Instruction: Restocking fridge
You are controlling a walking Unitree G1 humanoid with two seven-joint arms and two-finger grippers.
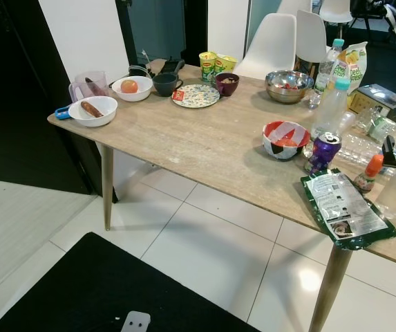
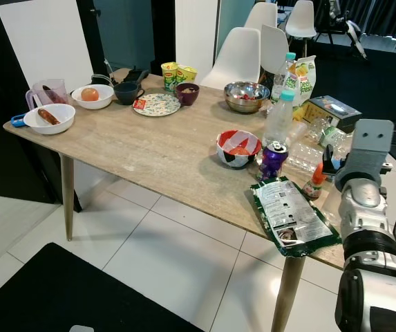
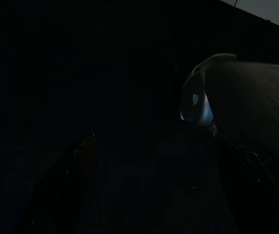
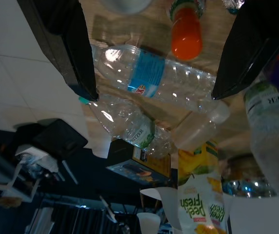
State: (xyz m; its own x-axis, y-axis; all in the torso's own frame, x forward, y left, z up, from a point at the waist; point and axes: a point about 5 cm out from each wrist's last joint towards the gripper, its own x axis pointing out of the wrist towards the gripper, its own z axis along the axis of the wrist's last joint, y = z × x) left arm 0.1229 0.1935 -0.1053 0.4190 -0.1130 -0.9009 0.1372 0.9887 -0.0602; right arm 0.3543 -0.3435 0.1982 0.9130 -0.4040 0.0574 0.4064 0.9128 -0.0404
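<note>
Over the right end of the wooden table (image 1: 204, 145), the right gripper (image 4: 151, 68) was held with its two black fingers (image 4: 64, 44) spread wide apart, nothing clamped. Framed between those fingers in the right wrist view was a clear water bottle with a blue label (image 4: 154, 78), lying on its side on the table, not touched. A second clear bottle (image 4: 129, 124) lay just beside it, and a small orange-capped bottle (image 4: 185, 34) was seen near both. Relative to the purple can (image 1: 323, 152): a green snack bag (image 1: 346, 207) lay in front, overhanging the table edge; a red-and-white bowl (image 1: 285, 138) sat just beside; an upright water bottle (image 1: 332, 104) stood just behind. Left gripper's state could not be told; left wrist view was near black.
</note>
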